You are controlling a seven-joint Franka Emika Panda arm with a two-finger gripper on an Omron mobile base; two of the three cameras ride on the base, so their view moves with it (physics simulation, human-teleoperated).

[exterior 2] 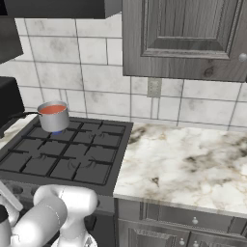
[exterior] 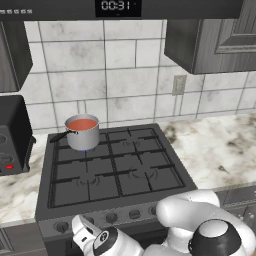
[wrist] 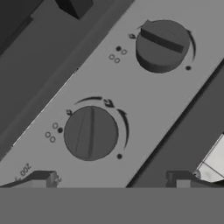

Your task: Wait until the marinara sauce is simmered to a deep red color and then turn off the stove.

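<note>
The marinara sauce (exterior: 81,124) (exterior 2: 51,109) is a smooth orange-red disc inside a small steel saucepan (exterior: 83,138) (exterior 2: 53,121). The pan stands on the back left burner of the stove (exterior: 150,152) (exterior 2: 103,181), with a blue flame (exterior: 88,149) beneath it. In the hand view my gripper (wrist: 113,180) is open and empty, just in front of the stove's front panel. A round knob (wrist: 90,132) sits right above the gap between the fingertips. A second knob (wrist: 162,45) lies further up to the right.
A black box appliance (exterior: 12,135) (exterior 2: 7,101) stands on the counter left of the stove. Marble counter (exterior: 225,150) (exterior 2: 193,159) stretches to the right. Dark cabinets (exterior 2: 183,38) hang overhead, and a display (exterior: 117,6) above the stove reads 00:31.
</note>
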